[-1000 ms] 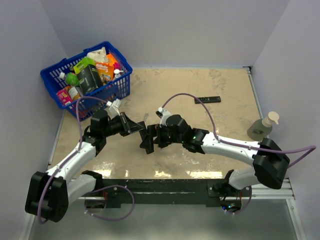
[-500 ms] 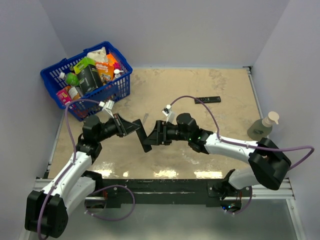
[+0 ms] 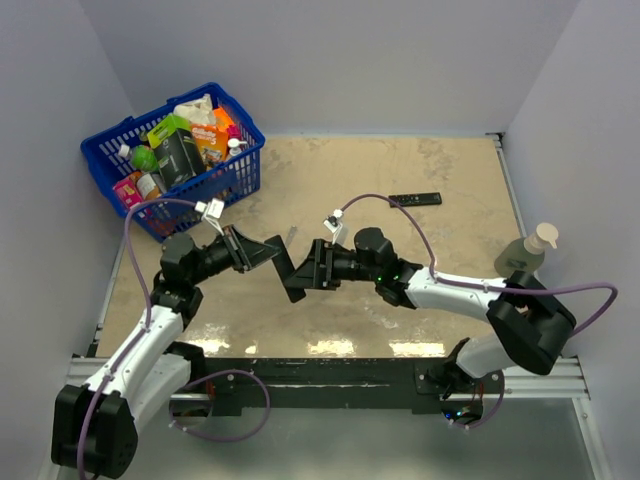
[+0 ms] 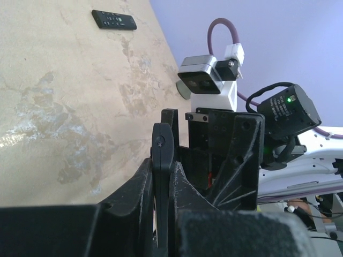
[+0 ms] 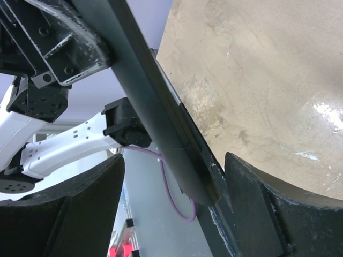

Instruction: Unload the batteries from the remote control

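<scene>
My left gripper [image 3: 262, 252] is shut on a black remote control [image 3: 283, 262] and holds it above the middle of the table. In the left wrist view the remote [image 4: 161, 152] stands edge-on between the fingers [image 4: 140, 187]. My right gripper [image 3: 303, 276] faces it, open, with the remote's free end [image 5: 187, 171] between its two fingers [image 5: 268, 209], closer to the right one. No batteries show in any view. A second black remote [image 3: 415, 199] lies flat on the table at the back right, also in the left wrist view [image 4: 113, 20].
A blue basket [image 3: 240, 165] full of groceries stands at the back left. A soap dispenser bottle [image 3: 527, 255] stands at the right edge. The right gripper's body and camera [image 4: 206, 80] fill the space just past the held remote.
Over the last second the left arm drew back toward its base and the right gripper tilted and rose a little, both still meeting at the remote. In the last half second almost nothing moved.
</scene>
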You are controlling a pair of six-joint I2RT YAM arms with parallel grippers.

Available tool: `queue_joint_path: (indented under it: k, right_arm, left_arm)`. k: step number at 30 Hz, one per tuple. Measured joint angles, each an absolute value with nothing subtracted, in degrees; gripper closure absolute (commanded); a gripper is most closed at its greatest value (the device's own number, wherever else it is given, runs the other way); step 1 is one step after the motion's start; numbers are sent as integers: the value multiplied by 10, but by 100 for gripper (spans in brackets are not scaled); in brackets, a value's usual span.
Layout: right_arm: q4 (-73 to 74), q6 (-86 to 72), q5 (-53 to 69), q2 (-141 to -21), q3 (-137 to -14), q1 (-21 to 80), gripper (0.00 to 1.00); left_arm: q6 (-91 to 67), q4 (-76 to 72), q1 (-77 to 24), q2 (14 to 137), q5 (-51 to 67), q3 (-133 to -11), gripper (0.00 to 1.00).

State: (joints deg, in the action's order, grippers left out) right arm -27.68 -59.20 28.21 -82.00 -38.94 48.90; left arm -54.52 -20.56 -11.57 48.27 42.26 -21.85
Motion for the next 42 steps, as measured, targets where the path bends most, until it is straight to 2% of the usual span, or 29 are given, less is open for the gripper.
queue_joint_path:
  k: [11, 16, 19, 22, 29, 34, 42]
  right_arm:
    - [-318, -609, 283, -822, -374, 489, 45]
    - [-343, -623, 286, -822, -355, 489, 52]
    - [-357, -626, 288, -822, -353, 489, 52]
    - [-368, -629, 290, -822, -350, 489, 44]
    - [-380, -636, 293, -822, -345, 489, 44]
    - [-387, -642, 295, -822, -345, 489, 41]
    - [-402, -652, 297, -822, -345, 489, 48]
  left_arm:
    - [-571, -233, -113, 466, 432, -213, 100]
    - [-592, -252, -113, 460, 434, -199, 100]
    - [-595, -256, -112, 458, 434, -198, 100]
    - [-596, -260, -112, 453, 434, -197, 100]
    - [-605, -263, -110, 449, 435, -197, 100]
    - [-605, -266, -109, 448, 435, -194, 100]
    - [-605, -266, -109, 449, 435, -190, 100]
